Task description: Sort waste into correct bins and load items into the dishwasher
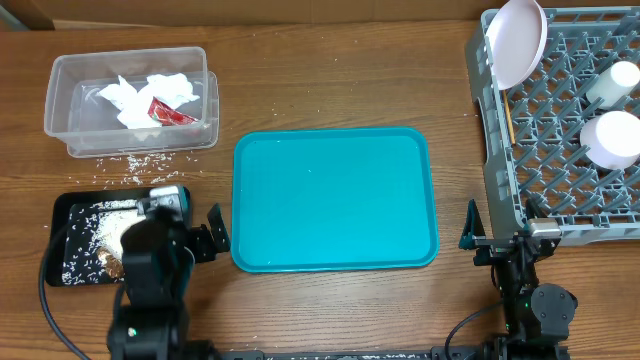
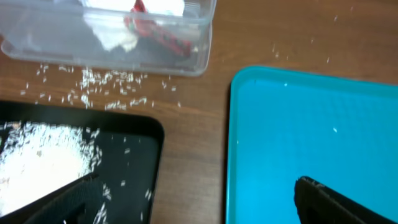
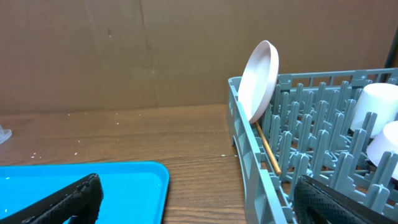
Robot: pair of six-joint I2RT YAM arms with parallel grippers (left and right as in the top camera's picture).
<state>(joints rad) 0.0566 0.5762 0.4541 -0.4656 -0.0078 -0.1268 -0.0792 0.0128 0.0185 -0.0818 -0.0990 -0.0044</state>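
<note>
The clear tub [image 1: 60,100] at the back left holds crumpled tissue [image 1: 150,92] and a red wrapper [image 1: 170,115]. The black tray [image 1: 65,215] holds rice and a brown scrap [image 1: 113,266]. Loose rice grains [image 1: 125,160] lie on the table between them. The grey rack [image 1: 500,170] holds a plate [image 1: 518,40], a cup [image 1: 612,82], a bowl [image 1: 612,138] and chopsticks [image 1: 508,115]. My left gripper [image 1: 195,225] is open and empty between the black tray and the teal tray. My right gripper [image 1: 502,235] is open and empty at the rack's front left corner.
The teal serving tray [image 1: 335,200] lies in the middle with nothing on it. A few rice grains [image 2: 298,53] are scattered on the wood behind it. A cardboard wall [image 3: 124,50] stands at the table's far edge.
</note>
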